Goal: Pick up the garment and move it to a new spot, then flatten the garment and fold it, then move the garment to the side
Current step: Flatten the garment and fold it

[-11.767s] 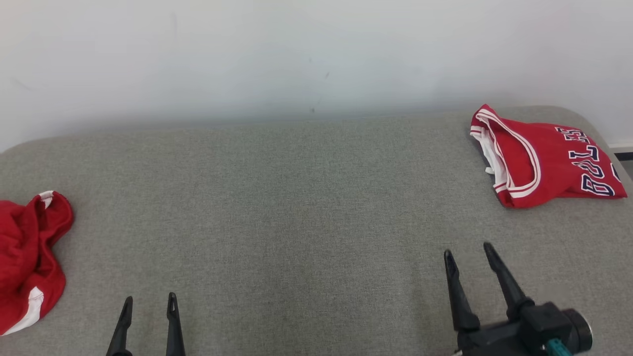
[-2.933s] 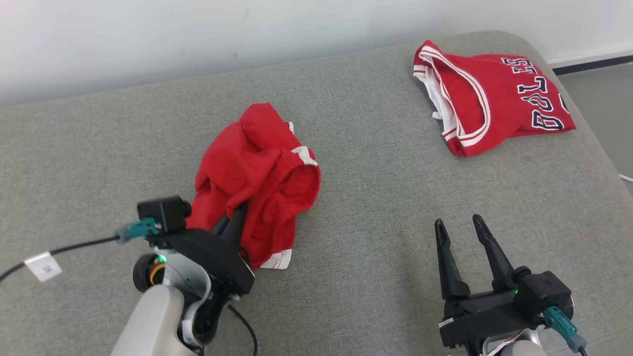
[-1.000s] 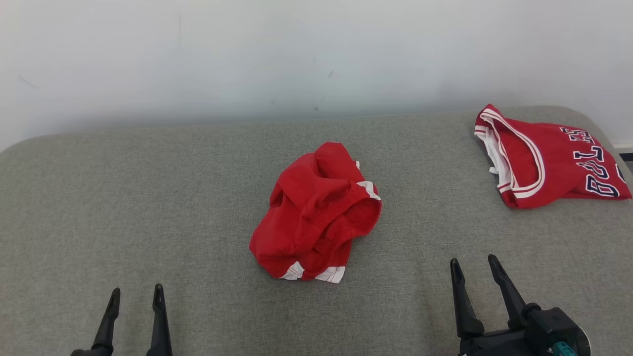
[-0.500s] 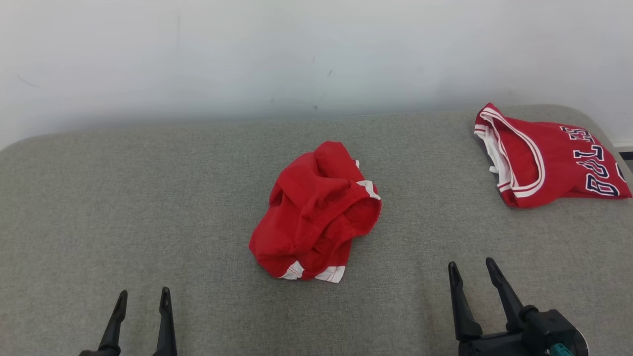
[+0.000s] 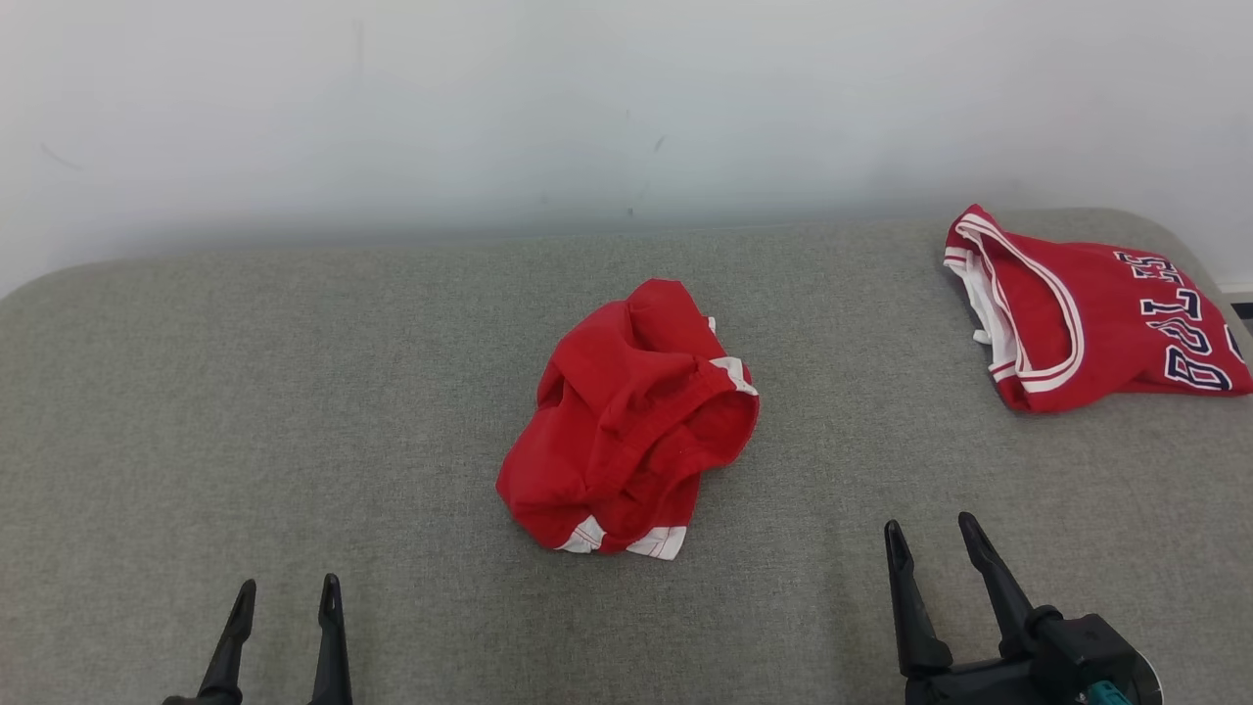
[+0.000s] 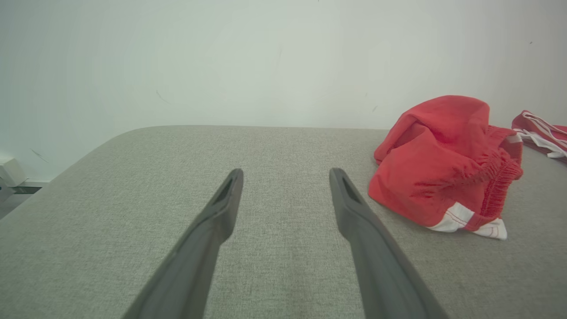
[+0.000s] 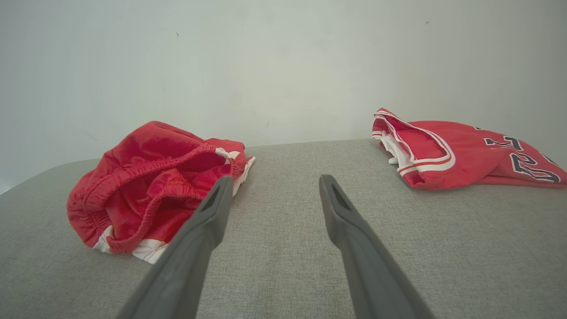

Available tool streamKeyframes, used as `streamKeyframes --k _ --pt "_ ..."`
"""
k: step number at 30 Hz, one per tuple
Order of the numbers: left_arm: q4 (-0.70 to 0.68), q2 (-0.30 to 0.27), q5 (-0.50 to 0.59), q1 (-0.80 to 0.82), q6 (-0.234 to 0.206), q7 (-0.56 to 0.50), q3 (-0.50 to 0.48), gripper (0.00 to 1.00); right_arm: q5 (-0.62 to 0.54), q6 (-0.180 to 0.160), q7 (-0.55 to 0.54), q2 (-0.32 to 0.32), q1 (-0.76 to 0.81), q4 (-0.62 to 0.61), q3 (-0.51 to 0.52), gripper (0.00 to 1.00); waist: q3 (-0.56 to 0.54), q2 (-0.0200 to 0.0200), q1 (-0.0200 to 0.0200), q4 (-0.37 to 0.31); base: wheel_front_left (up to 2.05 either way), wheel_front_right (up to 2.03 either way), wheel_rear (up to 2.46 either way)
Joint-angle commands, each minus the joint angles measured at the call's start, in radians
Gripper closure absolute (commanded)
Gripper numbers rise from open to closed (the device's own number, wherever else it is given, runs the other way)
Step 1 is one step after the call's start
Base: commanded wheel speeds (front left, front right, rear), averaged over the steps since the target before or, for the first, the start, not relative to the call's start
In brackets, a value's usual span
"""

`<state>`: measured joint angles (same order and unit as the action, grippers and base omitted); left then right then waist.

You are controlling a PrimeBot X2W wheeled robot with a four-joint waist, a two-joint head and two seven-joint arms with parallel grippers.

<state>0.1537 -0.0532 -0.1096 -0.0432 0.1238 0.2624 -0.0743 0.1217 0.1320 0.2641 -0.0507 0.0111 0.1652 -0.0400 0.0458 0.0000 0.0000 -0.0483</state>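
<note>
The left gripper [image 5: 289,583] is held above the grey padded surface [image 5: 294,392], jaws spread and empty. The garment [image 5: 626,421] lies ahead and to its right in a crumpled heap, forward-left of the right gripper [image 5: 930,523], which is also spread and empty. The fabric appears light, soft and limp; it should sag and bunch when lifted. Recommended holds: the elastic waistband [image 5: 685,392] or the white hem panels [image 5: 626,539]. A folded jersey [image 5: 1096,328] lies forward-right of the right gripper.

The garment [image 5: 626,416], soft red fabric with a gathered elastic band and white edge panels, lies crumpled in a heap midway across the grey padded surface [image 5: 294,392].
</note>
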Motion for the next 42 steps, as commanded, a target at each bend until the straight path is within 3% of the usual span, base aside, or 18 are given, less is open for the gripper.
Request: streamKeyframes --k 1,42 --pt "0.001 0.003 0.007 -0.015 0.003 0.003 -0.004 0.0 0.002 -0.003 0.001 0.001 0.009 0.0 -0.002 0.0 0.0 0.0 0.0 0.0 0.0 0.0 0.0" --pt "-0.009 0.004 -0.011 -0.03 -0.004 0.003 0.009 0.0 -0.001 -0.003 0.0 0.001 0.01 0.003 -0.007 0.0 0.005 0.0 0.0 0.002 0.0 0.0 0.0"
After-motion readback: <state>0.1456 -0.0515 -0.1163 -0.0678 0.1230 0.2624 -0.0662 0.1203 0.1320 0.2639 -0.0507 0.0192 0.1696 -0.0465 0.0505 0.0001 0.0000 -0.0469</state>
